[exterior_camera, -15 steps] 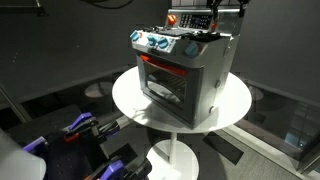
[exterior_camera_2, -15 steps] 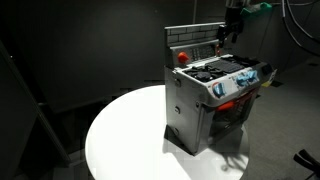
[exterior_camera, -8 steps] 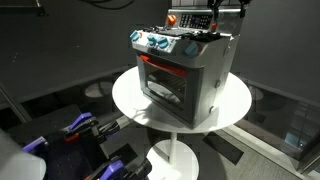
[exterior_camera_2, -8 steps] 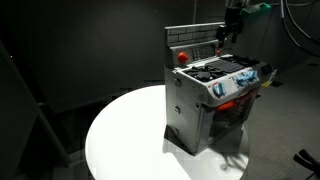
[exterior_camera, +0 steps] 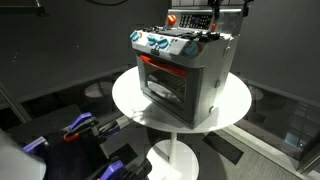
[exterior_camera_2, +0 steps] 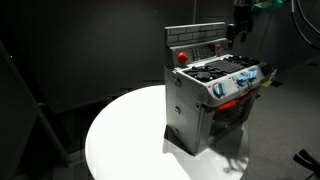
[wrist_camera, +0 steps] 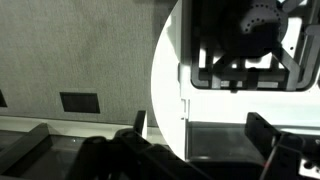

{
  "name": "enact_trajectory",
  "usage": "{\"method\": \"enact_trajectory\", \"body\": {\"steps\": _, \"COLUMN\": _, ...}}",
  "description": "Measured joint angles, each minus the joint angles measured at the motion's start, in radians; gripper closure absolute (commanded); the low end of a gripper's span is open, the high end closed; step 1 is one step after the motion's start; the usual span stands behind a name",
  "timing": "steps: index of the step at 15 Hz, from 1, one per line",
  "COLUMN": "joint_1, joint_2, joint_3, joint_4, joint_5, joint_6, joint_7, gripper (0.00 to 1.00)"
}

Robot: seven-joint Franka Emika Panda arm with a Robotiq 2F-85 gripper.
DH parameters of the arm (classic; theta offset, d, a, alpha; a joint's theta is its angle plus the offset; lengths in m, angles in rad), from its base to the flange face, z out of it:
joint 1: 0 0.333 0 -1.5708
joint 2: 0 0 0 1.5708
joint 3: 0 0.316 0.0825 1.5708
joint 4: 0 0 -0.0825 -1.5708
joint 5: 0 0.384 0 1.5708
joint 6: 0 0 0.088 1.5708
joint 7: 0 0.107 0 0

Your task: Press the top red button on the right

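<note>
We take the toy stove (exterior_camera: 190, 75) for grey plastic with a dull, faintly metallic sheen; its red button (exterior_camera_2: 181, 57) and blue knobs (exterior_camera: 155, 43) look like glossy plastic; the white table (exterior_camera: 126, 95) is smooth, softly matt; the floor (wrist_camera: 90, 45) looks like rough grey carpet.

Grey stove (exterior_camera: 205, 75) with blue knobs (exterior_camera: 155, 42), a red oven door handle and a red button (exterior_camera_2: 181, 57) on its backboard (exterior_camera_2: 200, 38); white table (exterior_camera: 235, 112) beneath the stove.

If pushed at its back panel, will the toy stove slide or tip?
Probably slides: the toy stove stands flat on a smooth white table. Tipping seems unlikely, since it is boxy and wide. It looks plastic, so likely light.
</note>
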Motion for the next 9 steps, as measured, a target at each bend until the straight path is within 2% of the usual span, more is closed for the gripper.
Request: {"method": "enact_trajectory", "body": {"steps": 9, "joint_1": -0.049, "joint_2": -0.284, "joint_3": -0.008, "joint_4": -0.274, "joint_5": 0.000, "joint_6": -0.122, "joint_7": -0.134, "gripper": 0.00}}
